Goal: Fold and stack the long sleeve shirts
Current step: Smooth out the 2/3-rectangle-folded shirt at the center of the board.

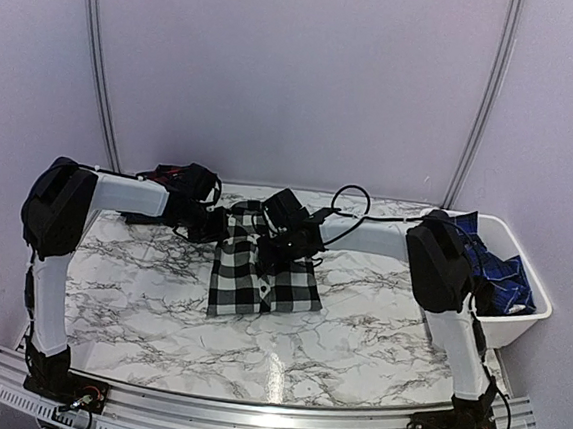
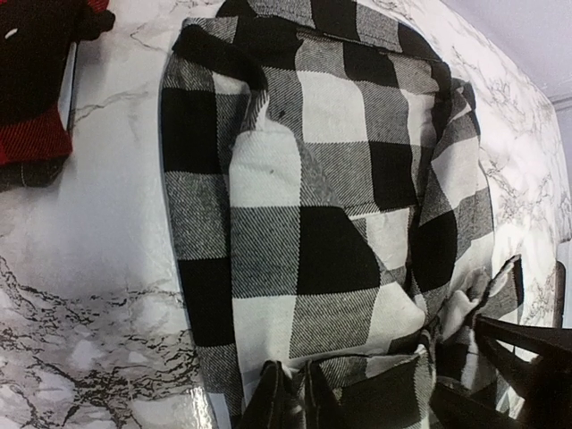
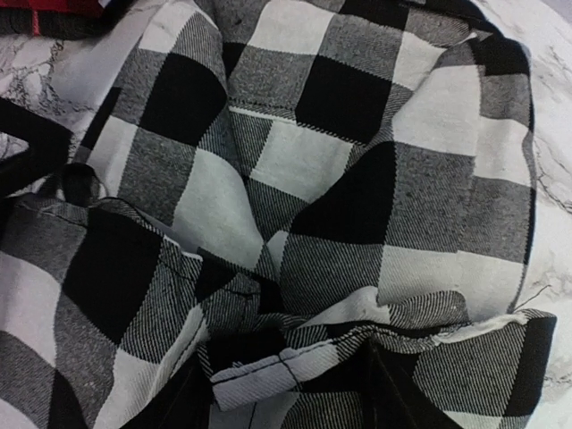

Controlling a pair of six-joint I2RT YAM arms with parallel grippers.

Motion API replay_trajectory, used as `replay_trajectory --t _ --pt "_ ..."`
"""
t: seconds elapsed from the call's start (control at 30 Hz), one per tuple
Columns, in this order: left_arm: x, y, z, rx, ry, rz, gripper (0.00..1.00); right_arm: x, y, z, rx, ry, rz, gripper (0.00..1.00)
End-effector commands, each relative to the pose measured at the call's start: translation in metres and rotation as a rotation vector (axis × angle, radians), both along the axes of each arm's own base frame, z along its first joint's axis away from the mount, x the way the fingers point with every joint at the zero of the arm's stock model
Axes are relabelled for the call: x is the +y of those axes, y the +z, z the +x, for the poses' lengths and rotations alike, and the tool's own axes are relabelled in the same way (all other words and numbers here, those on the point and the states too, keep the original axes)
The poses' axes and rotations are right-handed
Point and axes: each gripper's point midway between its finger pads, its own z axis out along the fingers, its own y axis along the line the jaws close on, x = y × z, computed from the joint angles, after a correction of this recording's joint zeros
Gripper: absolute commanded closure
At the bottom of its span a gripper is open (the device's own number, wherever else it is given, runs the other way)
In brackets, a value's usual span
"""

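Note:
The black-and-white checked shirt lies partly folded at mid-table, its far end rumpled under both grippers. My left gripper is at the shirt's far left edge; in the left wrist view its fingers stand almost together with a thin fold of the shirt pinched at their tips. My right gripper hangs over the far middle of the shirt; its fingers stand apart with a bunched hem between them. The red-and-black shirt lies at the back left, behind the left gripper.
A white bin with blue cloth stands at the table's right edge. Purple walls close the table in on three sides. A black cable loops above the right arm.

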Motion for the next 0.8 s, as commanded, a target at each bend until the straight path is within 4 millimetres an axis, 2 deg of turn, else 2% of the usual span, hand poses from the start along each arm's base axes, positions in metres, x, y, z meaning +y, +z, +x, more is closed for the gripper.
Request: replay_trajectory --t 0.0,0.07,0.13,0.3,0.4,0.47,0.57,0.7,0.77 --pt "0.007 -0.012 0.003 0.031 0.003 0.036 0.87 -0.015 -0.003 0.026 0.005 -0.082 -0.004 0.46" --pt "0.007 -0.013 0.004 0.035 -0.005 0.034 0.86 -0.021 -0.006 0.031 0.029 -0.096 0.005 0.43" --pt "0.007 -0.013 0.005 0.035 -0.010 0.038 0.85 -0.024 0.004 0.029 0.022 -0.094 0.001 0.41" --pt "0.010 0.001 0.006 0.010 -0.007 0.044 0.82 -0.007 0.052 0.013 -0.038 -0.037 0.064 0.34" --pt "0.015 0.018 0.007 -0.021 0.007 0.048 0.78 0.004 0.067 -0.002 -0.061 -0.007 0.069 0.30" --pt "0.019 0.026 0.004 -0.029 0.014 0.050 0.75 0.009 0.063 -0.013 -0.056 0.002 0.055 0.29" --pt "0.026 0.033 -0.008 -0.026 0.025 0.048 0.73 0.006 0.047 -0.035 -0.033 -0.004 0.008 0.28" --pt "0.032 0.029 -0.042 0.031 0.021 0.007 0.72 -0.003 0.029 -0.064 -0.021 -0.027 0.003 0.29" --pt "0.036 0.015 -0.066 0.080 0.022 -0.022 0.71 -0.007 0.013 -0.073 0.009 -0.032 0.015 0.29"
